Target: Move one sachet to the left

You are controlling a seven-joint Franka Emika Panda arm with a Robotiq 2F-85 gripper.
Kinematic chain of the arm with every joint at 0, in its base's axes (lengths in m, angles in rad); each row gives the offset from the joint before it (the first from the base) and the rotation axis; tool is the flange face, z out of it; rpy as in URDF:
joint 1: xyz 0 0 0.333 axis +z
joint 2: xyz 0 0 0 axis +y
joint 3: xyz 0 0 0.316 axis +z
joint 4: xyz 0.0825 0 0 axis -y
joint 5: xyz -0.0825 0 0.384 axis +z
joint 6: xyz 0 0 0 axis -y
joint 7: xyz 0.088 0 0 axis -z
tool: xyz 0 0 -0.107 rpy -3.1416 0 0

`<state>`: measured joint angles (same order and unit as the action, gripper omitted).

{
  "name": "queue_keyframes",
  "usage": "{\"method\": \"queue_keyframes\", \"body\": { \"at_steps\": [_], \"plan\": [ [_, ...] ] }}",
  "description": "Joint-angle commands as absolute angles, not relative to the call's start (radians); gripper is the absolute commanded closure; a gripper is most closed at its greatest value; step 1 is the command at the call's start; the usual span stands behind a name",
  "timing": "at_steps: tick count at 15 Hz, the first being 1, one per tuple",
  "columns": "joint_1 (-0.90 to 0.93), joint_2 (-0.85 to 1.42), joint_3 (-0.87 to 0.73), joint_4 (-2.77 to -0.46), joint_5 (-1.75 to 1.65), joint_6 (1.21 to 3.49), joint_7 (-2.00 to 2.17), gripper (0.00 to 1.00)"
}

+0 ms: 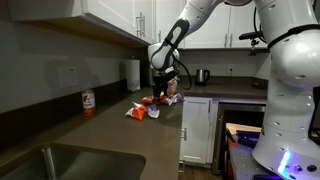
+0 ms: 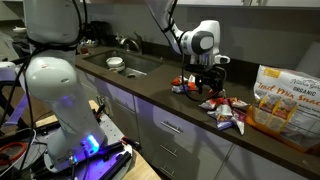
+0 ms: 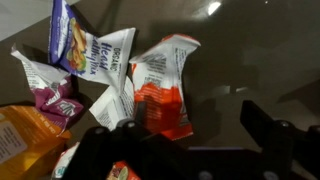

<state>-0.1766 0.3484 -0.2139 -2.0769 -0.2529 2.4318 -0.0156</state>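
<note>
Several sachets lie in a loose pile on the dark counter, seen in both exterior views (image 1: 142, 111) (image 2: 224, 110). In the wrist view an orange-and-white sachet (image 3: 163, 95) lies in the middle. A white-and-purple sachet (image 3: 45, 85) and a blue sachet (image 3: 72, 35) lie beside it. My gripper (image 3: 185, 135) hangs just above the pile with its fingers wide apart and nothing between them. The orange-and-white sachet lies next to one finger. The gripper also shows in both exterior views (image 1: 163, 86) (image 2: 207, 80).
A large snack bag (image 2: 286, 95) stands beside the pile. A sink (image 2: 125, 62) is set into the counter. A red bottle (image 1: 88, 102), a paper towel roll (image 1: 133, 73) and a kettle (image 1: 202, 75) stand along the wall. The counter's front edge (image 1: 180, 135) is close by.
</note>
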Motion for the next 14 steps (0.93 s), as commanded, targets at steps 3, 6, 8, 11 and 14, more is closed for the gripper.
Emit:
{"method": "queue_keyframes", "body": {
  "at_steps": [3, 6, 8, 11, 14],
  "plan": [
    [-0.166, 0.379, -0.238, -2.092, -0.362, 2.541, -0.028, 0.0],
    [-0.152, 0.398, -0.267, -2.092, -0.449, 2.592, -0.007, 0.0],
    [-0.143, 0.411, -0.286, -2.09, -0.487, 2.614, 0.006, 0.28],
    [-0.147, 0.413, -0.285, -2.088, -0.466, 2.592, 0.0, 0.47],
    [-0.139, 0.402, -0.284, -2.087, -0.456, 2.559, 0.007, 0.67]
  ]
}}
